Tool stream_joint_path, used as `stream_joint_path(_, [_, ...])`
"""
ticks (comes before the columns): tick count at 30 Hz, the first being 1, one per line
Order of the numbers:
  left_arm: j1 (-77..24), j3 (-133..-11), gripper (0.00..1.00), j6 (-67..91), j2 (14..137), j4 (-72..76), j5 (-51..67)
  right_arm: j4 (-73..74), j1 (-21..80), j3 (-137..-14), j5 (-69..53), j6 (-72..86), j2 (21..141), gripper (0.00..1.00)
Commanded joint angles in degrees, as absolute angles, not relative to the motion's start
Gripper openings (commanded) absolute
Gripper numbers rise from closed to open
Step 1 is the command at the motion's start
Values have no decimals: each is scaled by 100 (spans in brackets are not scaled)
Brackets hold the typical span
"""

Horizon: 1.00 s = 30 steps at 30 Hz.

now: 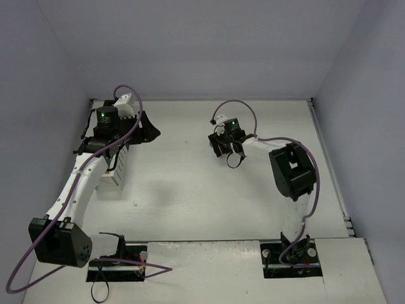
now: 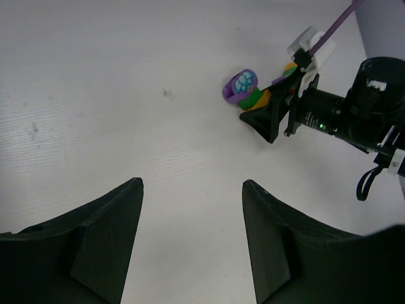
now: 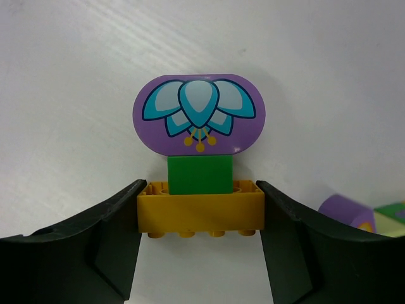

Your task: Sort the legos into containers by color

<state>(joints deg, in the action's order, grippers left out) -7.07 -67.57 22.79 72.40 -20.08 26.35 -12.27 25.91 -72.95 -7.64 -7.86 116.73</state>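
Note:
My right gripper (image 3: 200, 215) is shut on a yellow-orange brick (image 3: 200, 212), gripping its two ends. A green brick (image 3: 199, 175) and a purple oval piece with a flower print (image 3: 199, 114) are stacked on that brick. The left wrist view shows the same stack (image 2: 241, 85) at the right gripper's tip (image 2: 269, 117). A purple brick (image 3: 345, 212) and a light green brick (image 3: 392, 215) lie at the right edge. My left gripper (image 2: 193, 190) is open and empty over bare table, beside the bins (image 1: 115, 177), which its arm mostly hides.
The right arm (image 1: 291, 171) reaches across the right half of the table, its gripper (image 1: 219, 144) near the back middle. The left gripper (image 1: 149, 130) is at the back left. Grey walls close the table on three sides.

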Motion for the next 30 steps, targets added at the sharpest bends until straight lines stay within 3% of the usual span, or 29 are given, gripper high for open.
stream_joint_path(1, [-703,-6856,58,2539,7049,-1346,3295,-1958,2900,-6752,-729,-975,10427,0])
stream_joint_path(3, [-712,-6855,58,2715,7092,-1266,3680,-2214,3154,-6198,-773,-1019,10065,0])
stream_joint_path(7, [-843,-6847,73,2944,7137,-1090,4218,-3012,3673,-5319,-791,-1151,9028,0])
stream_joint_path(12, [-1221,-6979,78,2927,7146,-1257,4465,-3375,4226,-4712,-712,-1239,8185,0])
stream_joint_path(30, [-1757,-7014,78,2874,7655,-1441,4939,-3893,4720,-4113,-782,-1301,7172,3])
